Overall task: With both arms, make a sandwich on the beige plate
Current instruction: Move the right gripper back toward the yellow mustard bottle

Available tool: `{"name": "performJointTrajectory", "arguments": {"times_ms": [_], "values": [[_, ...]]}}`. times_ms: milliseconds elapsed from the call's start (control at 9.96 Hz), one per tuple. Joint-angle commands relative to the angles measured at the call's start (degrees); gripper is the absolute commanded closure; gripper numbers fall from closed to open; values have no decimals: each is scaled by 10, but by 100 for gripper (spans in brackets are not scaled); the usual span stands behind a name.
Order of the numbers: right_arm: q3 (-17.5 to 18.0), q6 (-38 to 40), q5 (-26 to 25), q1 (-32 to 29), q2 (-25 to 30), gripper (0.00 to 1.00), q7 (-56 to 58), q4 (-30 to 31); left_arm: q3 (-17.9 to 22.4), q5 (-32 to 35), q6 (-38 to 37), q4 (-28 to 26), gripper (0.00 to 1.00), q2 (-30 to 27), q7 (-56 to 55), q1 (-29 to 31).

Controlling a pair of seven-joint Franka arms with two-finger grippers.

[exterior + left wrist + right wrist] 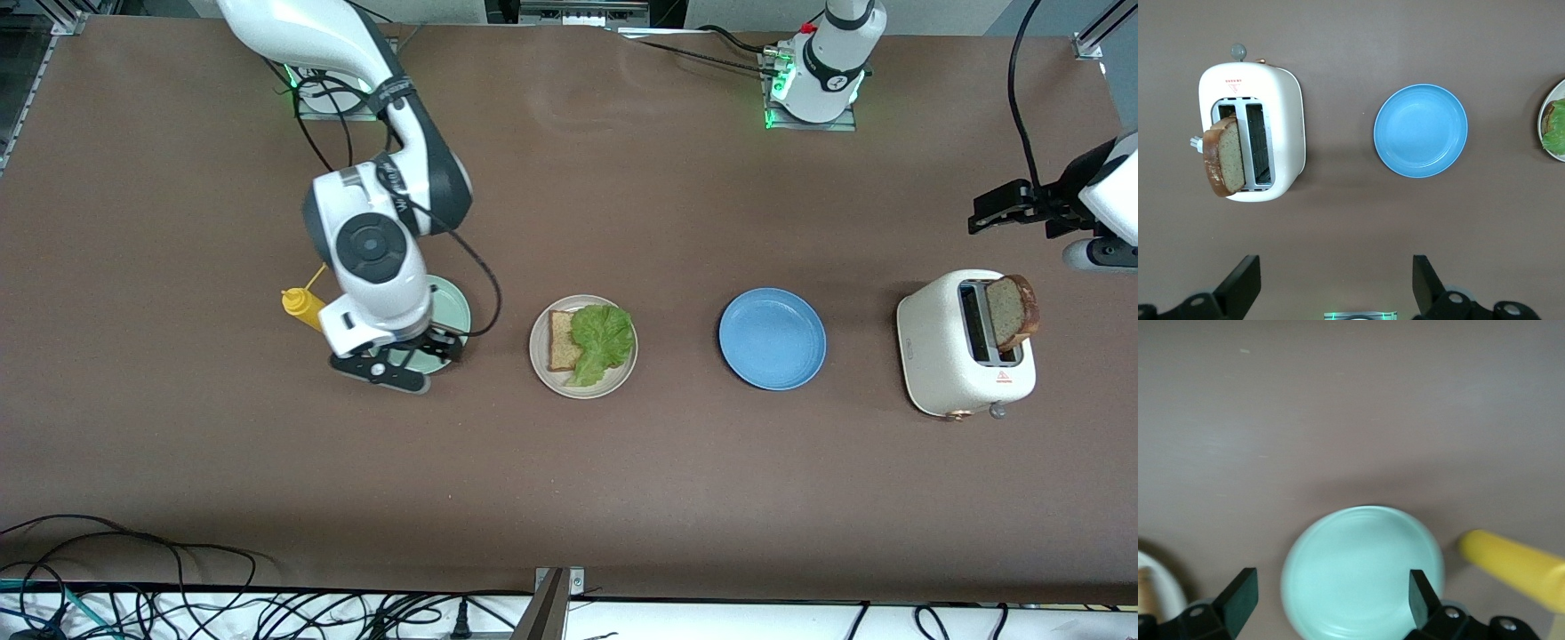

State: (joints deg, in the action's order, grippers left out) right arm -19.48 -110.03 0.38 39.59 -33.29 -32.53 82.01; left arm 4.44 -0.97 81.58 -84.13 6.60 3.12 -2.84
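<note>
The beige plate (pixel 556 380) lies mid-table with one brown-crusted bread slice (pixel 560 340) on it and a ruffled green lettuce leaf (pixel 603 340) over that slice. Its rim (pixel 1545 123) and the lettuce (pixel 1557 131) show in the left wrist view. A second bread slice (pixel 1013 311) (pixel 1225 157) stands tilted out of a slot of the white toaster (pixel 960 351) (pixel 1281 120). My left gripper (pixel 982 213) (pixel 1331 280) hangs open and empty over the table beside the toaster. My right gripper (pixel 409 356) (pixel 1331 600) is open and empty over the mint-green plate (pixel 453 311) (pixel 1361 570).
A blue plate (pixel 772 338) (pixel 1421 130) with nothing on it lies between the beige plate and the toaster. A yellow squeeze bottle (pixel 302 307) (pixel 1515 567) lies beside the mint-green plate, toward the right arm's end. Cables lie along the table's front edge.
</note>
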Motion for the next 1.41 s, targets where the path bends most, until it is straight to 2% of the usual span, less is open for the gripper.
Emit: {"name": "performJointTrajectory", "arguments": {"times_ms": [0,201,401,602,803,1004,1204,1305], "values": [[-32,39,-6,4,69,0,104,56,-3,-2,2,3,0,-1,13,5],[-69,100,-6,4,106,0,182,70,-3,-2,2,3,0,-1,13,5],[-92,113,-6,3,109,0,262,82,-3,-2,2,2,0,-1,13,5],[-91,108,0,-37,140,0,333,117,-3,-2,2,3,0,-1,13,5],[-78,75,14,-110,167,0,429,170,-3,-2,2,3,0,-1,13,5],[-78,55,91,-168,190,0,557,219,-3,-2,2,3,0,-1,13,6],[-78,53,123,-227,192,0,675,241,-3,-2,2,3,0,-2,13,5],[-78,52,161,-249,189,0,738,248,-3,-2,2,3,0,-2,13,5]]}}
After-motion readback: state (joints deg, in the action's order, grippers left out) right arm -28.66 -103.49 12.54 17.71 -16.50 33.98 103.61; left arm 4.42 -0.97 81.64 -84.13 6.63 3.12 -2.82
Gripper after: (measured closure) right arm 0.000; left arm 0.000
